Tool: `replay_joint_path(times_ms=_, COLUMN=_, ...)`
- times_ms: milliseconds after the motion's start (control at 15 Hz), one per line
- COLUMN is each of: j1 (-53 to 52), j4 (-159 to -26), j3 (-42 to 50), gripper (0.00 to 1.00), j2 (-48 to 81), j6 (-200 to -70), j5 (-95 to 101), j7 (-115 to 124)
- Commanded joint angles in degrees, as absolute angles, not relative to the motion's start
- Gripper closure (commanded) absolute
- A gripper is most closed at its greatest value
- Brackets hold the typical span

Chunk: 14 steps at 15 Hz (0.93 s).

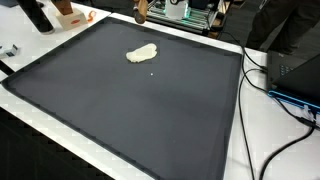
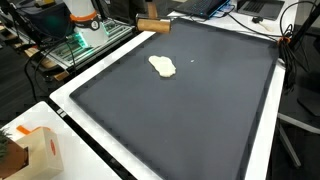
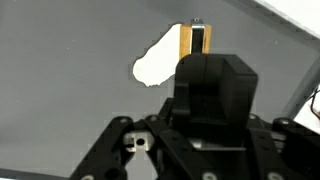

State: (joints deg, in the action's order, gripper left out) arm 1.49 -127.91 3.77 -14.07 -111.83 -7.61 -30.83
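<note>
In the wrist view my gripper (image 3: 214,64) rises from the bottom edge as one black mass. Its fingers are wide apart, holding a wooden roller by its handle. Beyond the tips, a cream-white soft lump (image 3: 155,63) lies on the dark grey mat (image 3: 70,90). Beside it in the view, the wooden roller (image 3: 194,41) with its dark frame hangs above the mat. Both exterior views show the lump (image 1: 141,54) (image 2: 162,66) on the mat and the roller in the air near its far edge. I cannot make out the gripper in either of them.
The mat (image 1: 130,110) covers most of a white table (image 2: 70,110). Cables (image 1: 275,90) and a laptop (image 1: 295,75) lie along one side. A cardboard box (image 2: 35,150) sits at a near corner. Electronics on a rack (image 2: 85,35) stand beyond the far edge.
</note>
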Motion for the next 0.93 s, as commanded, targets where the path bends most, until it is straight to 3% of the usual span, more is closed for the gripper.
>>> replay_joint_path(times_ms=0, j1=1.5, j4=-126.8, j3=4.0, gripper=0.76, j2=-15.5, j6=-109.4, j5=-6.4, j7=-23.2)
replay_joint_path(times_ms=67, j1=1.6, j4=-126.8, j3=3.8, gripper=0.76, j2=-15.7, j6=-110.0, j5=-5.6, j7=-21.3)
replay_joint_path(times_ms=133, j1=0.8, j4=-127.0, j3=4.4, gripper=0.51, j2=-14.3, j6=-111.2, j5=-7.0, j7=-24.9)
replay_joint_path(times_ms=867, j1=0.9, j4=-126.6, j3=4.3, gripper=0.51, j2=-14.5, j6=-111.2, j5=-6.5, j7=-22.4)
